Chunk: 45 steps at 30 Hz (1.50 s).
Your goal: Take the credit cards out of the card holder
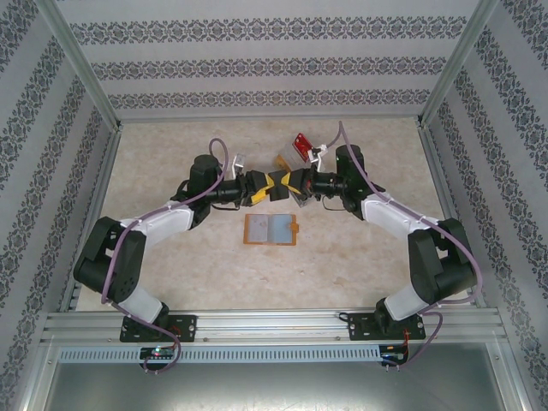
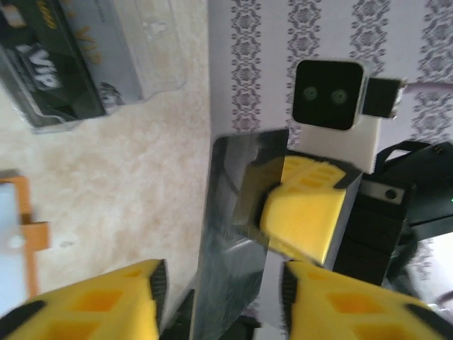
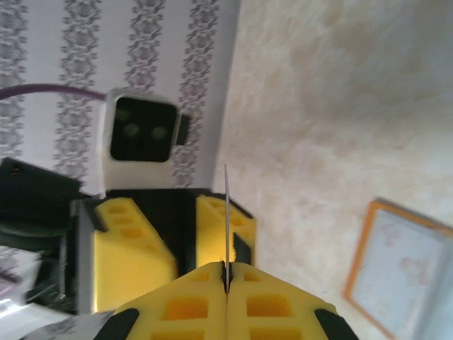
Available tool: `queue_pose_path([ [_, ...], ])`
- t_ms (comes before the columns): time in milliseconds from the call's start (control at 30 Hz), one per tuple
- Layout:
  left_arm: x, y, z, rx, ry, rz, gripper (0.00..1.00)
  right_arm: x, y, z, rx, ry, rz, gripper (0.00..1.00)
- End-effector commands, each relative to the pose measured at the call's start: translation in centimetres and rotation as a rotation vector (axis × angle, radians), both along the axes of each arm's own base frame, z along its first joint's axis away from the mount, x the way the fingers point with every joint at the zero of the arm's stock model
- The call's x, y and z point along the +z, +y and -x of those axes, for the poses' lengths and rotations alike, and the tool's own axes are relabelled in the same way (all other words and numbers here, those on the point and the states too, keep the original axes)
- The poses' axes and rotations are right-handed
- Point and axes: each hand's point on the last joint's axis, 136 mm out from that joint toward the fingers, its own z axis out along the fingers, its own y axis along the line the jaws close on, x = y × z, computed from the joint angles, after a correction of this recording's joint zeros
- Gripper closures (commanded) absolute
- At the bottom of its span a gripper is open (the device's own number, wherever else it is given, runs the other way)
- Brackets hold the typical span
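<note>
Looking at the centre of the top view, you see the left gripper [image 1: 257, 187] and the right gripper [image 1: 295, 184] meeting nose to nose over the table [image 1: 360, 248]. Just below them in the frame the card holder [image 1: 271, 229] lies open and flat, with its grey pocket pages facing up.

In the right wrist view, your right gripper [image 3: 226, 273] is clamped tight on a dark credit card [image 3: 226, 212], seen edge-on as a thin line.

In the left wrist view, your left gripper [image 2: 223, 276] stands partly open. Its yellow fingers [image 2: 106, 301] sit either side of that card [image 2: 237, 212], and you cannot tell whether either pad touches it. The holder's orange edge [image 2: 14, 234] shows at the left of this frame, and a clear tray [image 2: 141, 64] holding dark cards [image 2: 42, 78] sits at upper left. A red card [image 1: 301, 144] lies above the grippers in the top view.
</note>
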Motion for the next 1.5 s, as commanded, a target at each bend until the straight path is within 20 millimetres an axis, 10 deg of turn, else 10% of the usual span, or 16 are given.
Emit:
queue_pose_path([
  [0,-2.3,3.4,0.3,0.077,0.014,-0.166,0.38,-2.3,-1.7,-0.7,-0.033,-0.067,0.248,1.0],
  [200,-5.2,9.1,0.7,0.192,0.052,-0.409,0.18,-3.6,-5.1,-3.2,-0.05,-0.202,0.608,1.0],
  [567,-6.6,18.9,2.9,0.319,0.055,-0.816,0.0,-6.6,-5.2,-6.0,0.174,-0.267,0.913,1.0],
  [1467,-6.9,19.6,4.8,0.293,0.084,-0.824,0.01,-11.8,-4.7,-8.8,0.289,-0.216,1.053,1.0],
])
